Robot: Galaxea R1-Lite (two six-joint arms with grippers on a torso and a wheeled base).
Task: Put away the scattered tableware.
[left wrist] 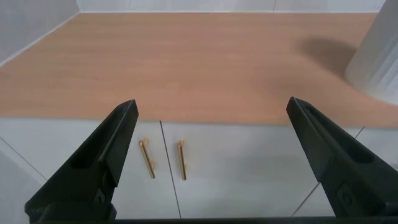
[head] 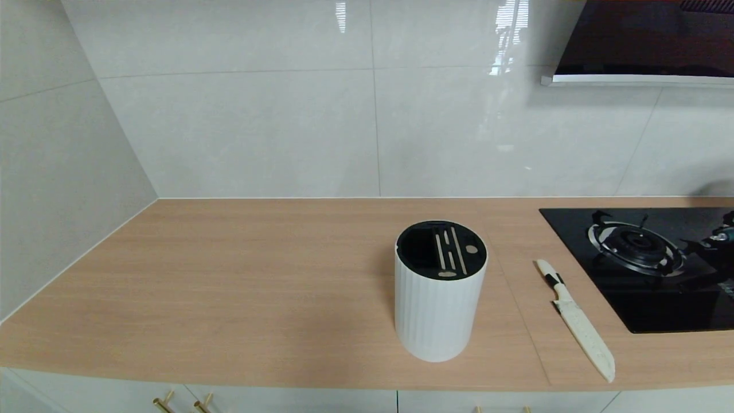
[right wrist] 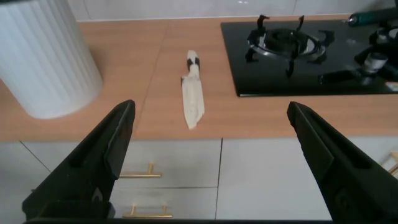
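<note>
A cream speckled knife (head: pixel 575 318) with a black band on its handle lies flat on the wooden countertop (head: pixel 258 287), between the holder and the stove. The white ribbed cylindrical knife holder (head: pixel 438 292) with a black slotted top stands upright at the counter's middle. In the right wrist view the knife (right wrist: pixel 193 96) lies ahead of my right gripper (right wrist: pixel 211 162), which is open and held off the counter's front edge, with the holder (right wrist: pixel 43 56) off to one side. My left gripper (left wrist: pixel 211 155) is open too, in front of the cabinet doors, the holder (left wrist: pixel 379 56) at the frame's edge.
A black glass gas stove (head: pixel 648 264) with a burner grate (head: pixel 636 246) sits at the right. A range hood (head: pixel 648 46) hangs above it. Tiled walls close the back and left. White cabinet doors with gold handles (left wrist: pixel 165 158) lie below the counter's front edge.
</note>
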